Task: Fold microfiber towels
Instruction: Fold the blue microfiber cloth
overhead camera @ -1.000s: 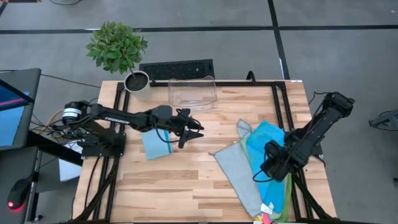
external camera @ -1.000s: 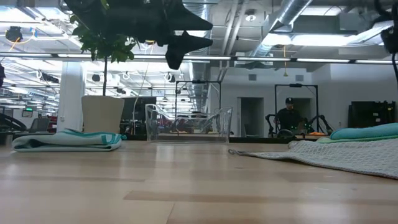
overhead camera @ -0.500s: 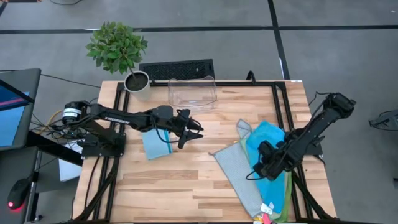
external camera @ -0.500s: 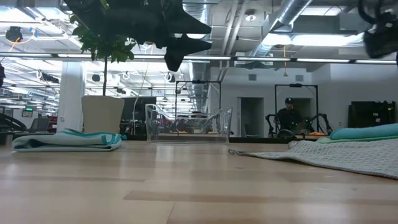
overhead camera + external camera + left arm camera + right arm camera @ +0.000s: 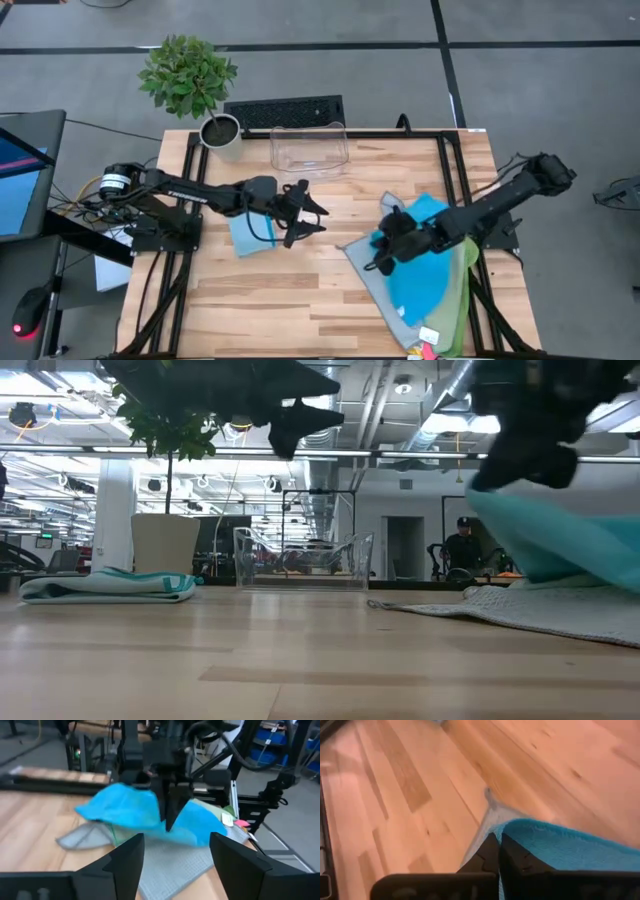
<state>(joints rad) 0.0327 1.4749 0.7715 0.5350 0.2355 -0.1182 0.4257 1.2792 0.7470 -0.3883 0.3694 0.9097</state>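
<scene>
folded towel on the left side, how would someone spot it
Start from the potted plant at the table's far left corner. Just nearer lies the folded light blue towel, alone under the left arm; the others sprawl unfolded on the right.
</scene>
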